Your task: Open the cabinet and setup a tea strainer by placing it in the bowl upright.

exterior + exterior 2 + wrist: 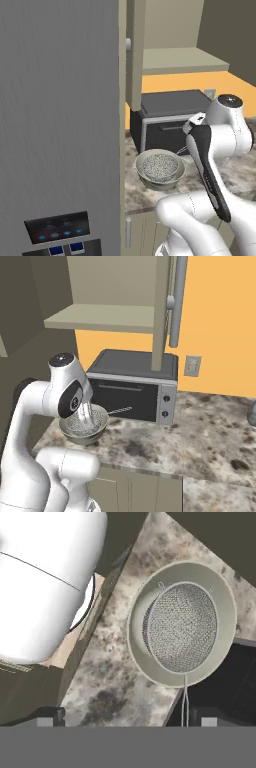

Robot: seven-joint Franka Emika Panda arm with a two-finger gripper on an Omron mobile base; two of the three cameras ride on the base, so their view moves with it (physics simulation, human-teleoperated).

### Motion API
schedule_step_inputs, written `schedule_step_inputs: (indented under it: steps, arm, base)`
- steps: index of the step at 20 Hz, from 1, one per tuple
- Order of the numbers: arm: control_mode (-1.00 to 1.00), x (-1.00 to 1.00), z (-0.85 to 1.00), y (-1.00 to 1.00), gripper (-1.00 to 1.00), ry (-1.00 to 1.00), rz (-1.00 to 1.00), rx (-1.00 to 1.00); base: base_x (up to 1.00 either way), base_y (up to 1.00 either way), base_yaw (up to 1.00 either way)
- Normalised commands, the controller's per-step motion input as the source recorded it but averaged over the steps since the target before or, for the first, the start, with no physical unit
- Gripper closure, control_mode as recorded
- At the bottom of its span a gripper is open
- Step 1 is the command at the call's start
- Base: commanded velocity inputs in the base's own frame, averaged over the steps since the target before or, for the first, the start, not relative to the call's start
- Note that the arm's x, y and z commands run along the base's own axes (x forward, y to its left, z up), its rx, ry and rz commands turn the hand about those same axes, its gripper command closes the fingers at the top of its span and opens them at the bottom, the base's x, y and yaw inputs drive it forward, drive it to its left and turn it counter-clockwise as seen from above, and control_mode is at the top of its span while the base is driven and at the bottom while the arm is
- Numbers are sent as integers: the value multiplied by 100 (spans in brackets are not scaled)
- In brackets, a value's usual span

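Risk, principal: the tea strainer (181, 627) sits in the bowl (140, 619) with its thin handle (185, 699) projecting past the rim toward the black oven (135, 383); any low or sideways withdrawal of the arm could catch that handle and tip the basket over or lever it out, undoing the upright placement. Risk, secondary: the bowl stands near the front of the mottled stone counter (210, 431), just before the oven, so a knock from the white forearm that hangs close over it in the base views could push it toward the edge or against the oven door. Risk, minor: the cabinet (165, 30) door (162, 306) hangs open overhead with its long grey bar handle (177, 301) facing out; a steep upward retreat could strike it. Gripper: the fingers themselves cannot be made out in the pictures; by all signs the jaws stand wide apart and empty, with nothing carried, the hand looking straight down on the bowl from above. Item, tea strainer: small round silvery wire-mesh basket, fine weave, mouth upward, narrower than the bowl and nested within it, slightly off-centre. Item, bowl: deep, pale grey-beige, smooth plain rim, resting flat on the counter. Judgement: placement appears complete; only a clean, vertical withdrawal seems left.
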Motion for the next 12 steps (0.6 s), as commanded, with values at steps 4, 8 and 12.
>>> schedule_step_inputs:
  steps: [4,8,12]
  arm:
    - [-100,-100,0,3,-100,-34,29,-3]
    - [-100,-100,0,2,-100,-44,28,0]
    - [-100,-100,0,28,-100,-40,28,-8]
  base:
    - [0,0,0]
    - [0,0,0]
    - [0,0,0]
